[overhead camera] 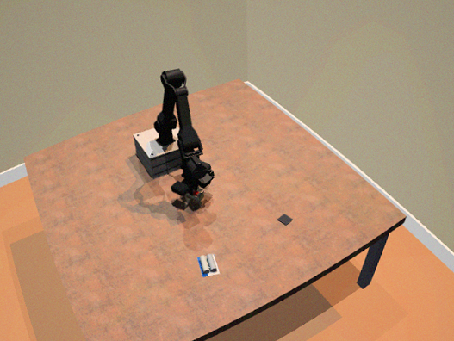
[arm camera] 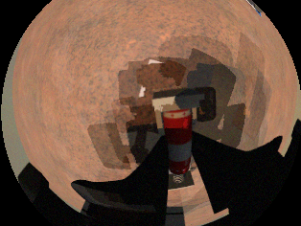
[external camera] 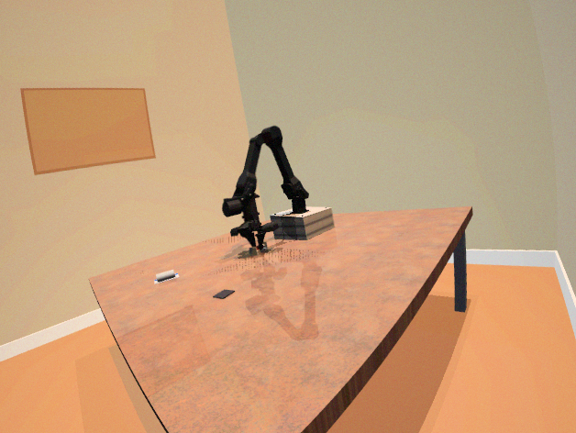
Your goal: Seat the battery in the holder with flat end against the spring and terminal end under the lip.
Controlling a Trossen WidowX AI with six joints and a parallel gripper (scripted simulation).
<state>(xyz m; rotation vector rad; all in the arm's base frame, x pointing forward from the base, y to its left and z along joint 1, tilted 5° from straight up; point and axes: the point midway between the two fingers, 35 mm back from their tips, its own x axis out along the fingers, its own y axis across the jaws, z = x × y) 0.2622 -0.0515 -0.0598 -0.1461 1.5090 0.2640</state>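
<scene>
Small black flat square (overhead camera: 285,219) on the table (overhead camera: 333,171), orange wall panel (external camera: 87,127).

1. Top view: high and far off, looking down obliquely across the whole desk (overhead camera: 265,156) toward a room corner.
2. Exterior view: lower, off one desk corner, looking along the surface toward the arm (external camera: 265,181).
3. Wrist view: fisheye, very near, looking past the tool (arm camera: 177,173), probably straight down.
4. Top and exterior share desk and arm.
</scene>
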